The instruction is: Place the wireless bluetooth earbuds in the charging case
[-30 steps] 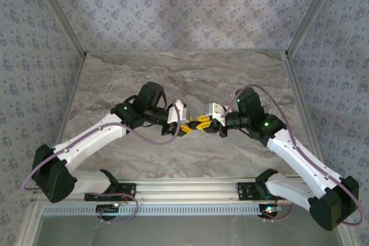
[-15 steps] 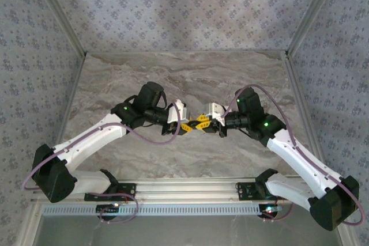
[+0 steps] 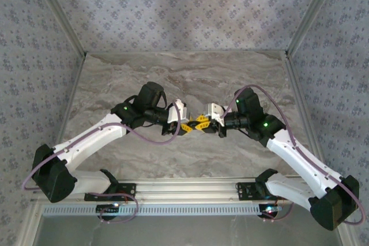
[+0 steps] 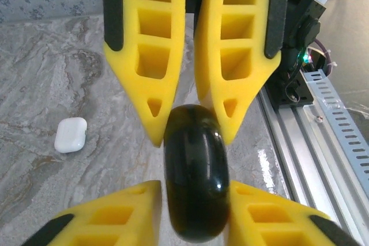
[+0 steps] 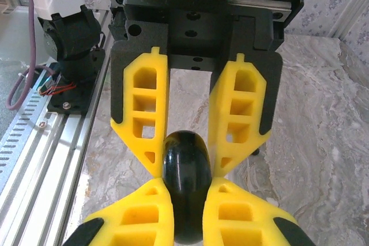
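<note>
A glossy black charging case (image 4: pixel 195 165) hangs above the table, closed, its rounded edge toward both wrist cameras. My left gripper (image 4: pixel 193 205) is closing on its near end, yellow fingers at both sides. My right gripper (image 4: pixel 192 137) pinches the other end from the opposite side. In the right wrist view the same case (image 5: pixel 185 159) sits between my right gripper (image 5: pixel 185 194) and the left gripper (image 5: pixel 185 168). From above, the left gripper (image 3: pixel 189 127) and the right gripper (image 3: pixel 202 124) meet tip to tip. A tiny dark thing (image 5: pixel 256 152) lies on the table; I cannot tell whether it is an earbud.
A white closed earbud case (image 4: pixel 70 135) lies on the marble table (image 3: pixel 184 79) to the right. The aluminium rail (image 3: pixel 184 188) with the arm bases runs along the near edge. Patterned walls close in the back and both sides.
Both grippers stay tip to tip on the black case over the table's middle. The right arm has not moved.
</note>
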You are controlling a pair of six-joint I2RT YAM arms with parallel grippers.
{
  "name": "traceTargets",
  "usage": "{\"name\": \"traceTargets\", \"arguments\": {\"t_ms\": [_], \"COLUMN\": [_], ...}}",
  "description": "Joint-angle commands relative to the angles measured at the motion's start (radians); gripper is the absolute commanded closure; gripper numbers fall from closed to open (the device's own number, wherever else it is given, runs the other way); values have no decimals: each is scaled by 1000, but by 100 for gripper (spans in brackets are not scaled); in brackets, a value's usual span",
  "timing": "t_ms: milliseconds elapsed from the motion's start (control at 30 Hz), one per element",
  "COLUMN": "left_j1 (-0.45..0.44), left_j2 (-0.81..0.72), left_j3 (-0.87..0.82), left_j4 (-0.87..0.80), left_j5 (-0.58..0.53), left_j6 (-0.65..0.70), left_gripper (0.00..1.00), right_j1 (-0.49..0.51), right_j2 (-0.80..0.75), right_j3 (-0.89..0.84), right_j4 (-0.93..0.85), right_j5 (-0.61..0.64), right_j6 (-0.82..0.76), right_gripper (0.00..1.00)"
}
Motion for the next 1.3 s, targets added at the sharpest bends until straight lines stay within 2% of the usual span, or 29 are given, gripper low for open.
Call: {"name": "traceTargets", "arguments": {"t_ms": [0, 100, 167, 267, 500, 800, 1100, 1267], "left_j1": [-8, -9, -9, -9, -9, -3, 59, 125], "left_j2": [1, 0, -2, -1, -5, -6, -28, -29], "left_j3": [20, 21, 18, 16, -8, -20, -121, -237], "left_j4": [9, 3, 0, -3, 8, 39, 267, 550], "left_j5": [14, 14, 14, 22, 26, 52, 94, 69], "left_j6": [7, 12, 17, 16, 14, -5, -175, -381], "left_gripper": [75, 80, 80, 81, 81, 82, 83, 83], "right_j1": [10, 9, 6, -3, -37, -77, -107, -126], "right_j2": [-3, -5, -9, -20, -50, -54, -83, -61], "right_j3": [14, 14, 10, -4, -34, -61, -61, -5], "right_j4": [-3, -6, 4, 34, 105, 164, 213, 162], "right_j5": [-3, 5, 34, 75, 116, 148, 128, 198], "right_j6": [0, 4, 24, 46, 94, 152, 266, 422], "right_gripper": [88, 85, 74, 64, 58, 57, 54, 50]}}
